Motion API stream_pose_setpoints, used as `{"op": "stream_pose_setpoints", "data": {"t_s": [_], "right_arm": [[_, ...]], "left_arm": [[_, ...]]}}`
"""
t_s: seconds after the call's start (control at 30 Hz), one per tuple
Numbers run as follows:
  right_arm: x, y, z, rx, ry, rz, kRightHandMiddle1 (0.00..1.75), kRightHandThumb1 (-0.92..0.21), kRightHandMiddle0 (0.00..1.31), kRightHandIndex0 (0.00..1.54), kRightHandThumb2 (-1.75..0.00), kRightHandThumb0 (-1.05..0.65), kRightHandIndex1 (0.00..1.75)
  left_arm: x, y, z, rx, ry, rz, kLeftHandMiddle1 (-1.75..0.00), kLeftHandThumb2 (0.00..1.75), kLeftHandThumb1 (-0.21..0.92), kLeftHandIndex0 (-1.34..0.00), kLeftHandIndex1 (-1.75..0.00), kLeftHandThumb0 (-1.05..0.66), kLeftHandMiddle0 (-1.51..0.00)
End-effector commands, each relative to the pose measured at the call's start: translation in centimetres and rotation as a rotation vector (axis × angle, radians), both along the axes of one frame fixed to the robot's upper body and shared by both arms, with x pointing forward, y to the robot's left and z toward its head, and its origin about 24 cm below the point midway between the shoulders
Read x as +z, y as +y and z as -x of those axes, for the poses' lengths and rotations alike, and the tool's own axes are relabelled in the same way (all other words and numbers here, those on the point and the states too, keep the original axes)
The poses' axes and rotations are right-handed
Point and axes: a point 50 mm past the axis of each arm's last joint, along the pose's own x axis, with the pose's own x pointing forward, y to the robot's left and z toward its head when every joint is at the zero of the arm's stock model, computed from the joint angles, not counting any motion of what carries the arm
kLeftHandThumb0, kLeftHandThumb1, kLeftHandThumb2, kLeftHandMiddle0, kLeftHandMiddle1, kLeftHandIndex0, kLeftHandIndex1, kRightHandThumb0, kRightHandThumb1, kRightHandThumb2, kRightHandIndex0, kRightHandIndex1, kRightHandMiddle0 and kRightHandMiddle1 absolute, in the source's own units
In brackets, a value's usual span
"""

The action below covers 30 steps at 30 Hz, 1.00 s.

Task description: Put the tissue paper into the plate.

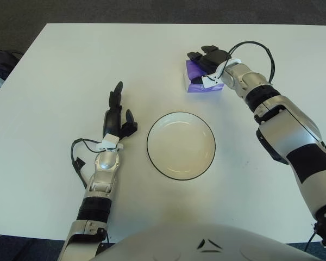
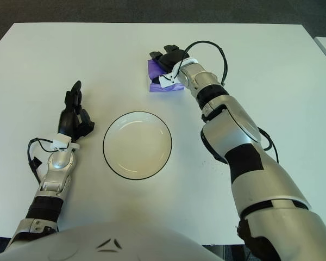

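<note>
A purple tissue pack [image 1: 195, 82] lies on the white table at the back, behind and to the right of the plate. My right hand [image 1: 205, 64] is on top of it, black fingers over its far edge and the thumb at its near side, not yet closed around the pack. The pack still seems to sit on the table. A white plate with a dark rim [image 1: 151, 145] stands empty in the middle of the table, nearer to me. My left hand [image 1: 118, 115] shows to the left of the plate, fingers stretched out and holding nothing.
The white table [image 1: 70, 70] spreads wide around the plate and the pack. Dark floor lies beyond its far edge. A black cable loops above my right wrist [image 1: 261, 49].
</note>
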Motion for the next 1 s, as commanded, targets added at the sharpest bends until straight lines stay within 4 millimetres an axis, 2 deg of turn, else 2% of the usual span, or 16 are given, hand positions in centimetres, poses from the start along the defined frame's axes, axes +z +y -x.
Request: {"op": "stream_pose_setpoints", "data": {"t_s": [0.0,0.57,0.97], "right_arm": [[-2.6,-1.5,0.5,-0.042,0.100,0.061,0.00,-0.92,0.00,0.00,-0.53,-1.05,0.00],[-3.5,-1.8,0.8,-0.050,0.171,0.043,0.00,-0.92,0.00,0.00,-0.47,-1.05,0.00],[-3.7,-1.3,0.9,-0.029,0.146,0.042,0.00,-0.92,0.00,0.00,-0.37,-1.05,0.00]], "left_arm": [[-5.4,0.0,3.2,0.040,0.249,0.031,0.00,1.04,0.92,0.00,-0.38,-0.71,-0.13],[-5.4,0.4,3.4,0.061,0.266,0.020,0.00,1.01,0.92,0.00,-0.36,-0.69,-0.13],[-5.3,0.6,3.6,0.070,0.263,0.022,-0.01,1.02,0.92,0.00,-0.38,-0.68,-0.14]]}}
